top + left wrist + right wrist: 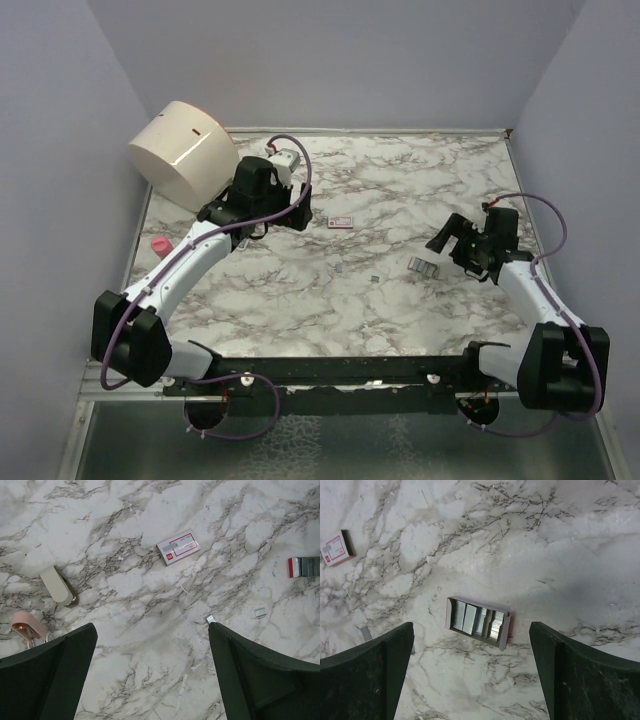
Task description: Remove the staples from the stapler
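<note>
While left fingers [45, 680] and right fingers [365, 680] gape, the pink staple remover shows bare metal inside

Wide-open left gripper [152, 626] hangs over marble [150, 675]: stapler [29, 625] by its left finger, staple box [178, 546] ahead, loose staples [260, 612] near its right finger.

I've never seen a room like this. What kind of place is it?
Probably a robot test booth: a left arm and a right arm bolted at the edge of a marble-look table, plain lilac walls close around it, and an open box of staples.
</note>
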`<action>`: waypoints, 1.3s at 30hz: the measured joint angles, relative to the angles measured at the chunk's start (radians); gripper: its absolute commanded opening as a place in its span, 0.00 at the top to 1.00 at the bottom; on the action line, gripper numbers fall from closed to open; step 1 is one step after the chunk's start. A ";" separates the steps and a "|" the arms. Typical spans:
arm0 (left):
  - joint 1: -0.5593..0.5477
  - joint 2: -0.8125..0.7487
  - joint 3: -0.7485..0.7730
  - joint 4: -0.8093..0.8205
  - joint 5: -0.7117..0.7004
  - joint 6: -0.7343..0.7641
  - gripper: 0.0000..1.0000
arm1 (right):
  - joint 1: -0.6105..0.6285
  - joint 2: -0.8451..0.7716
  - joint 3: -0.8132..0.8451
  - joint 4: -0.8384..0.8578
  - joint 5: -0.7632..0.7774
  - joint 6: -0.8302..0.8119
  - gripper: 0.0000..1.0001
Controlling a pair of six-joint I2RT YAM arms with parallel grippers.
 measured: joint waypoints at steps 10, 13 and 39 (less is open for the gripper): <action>-0.002 -0.070 -0.043 0.051 0.015 0.000 0.03 | -0.011 0.137 -0.014 0.011 -0.181 -0.064 0.05; -0.002 -0.070 -0.043 0.049 0.015 0.000 0.03 | -0.011 0.166 -0.013 0.002 -0.181 -0.072 0.05; -0.002 -0.043 -0.043 0.048 0.015 0.000 0.03 | 0.003 0.274 -0.010 0.129 -0.376 -0.102 0.05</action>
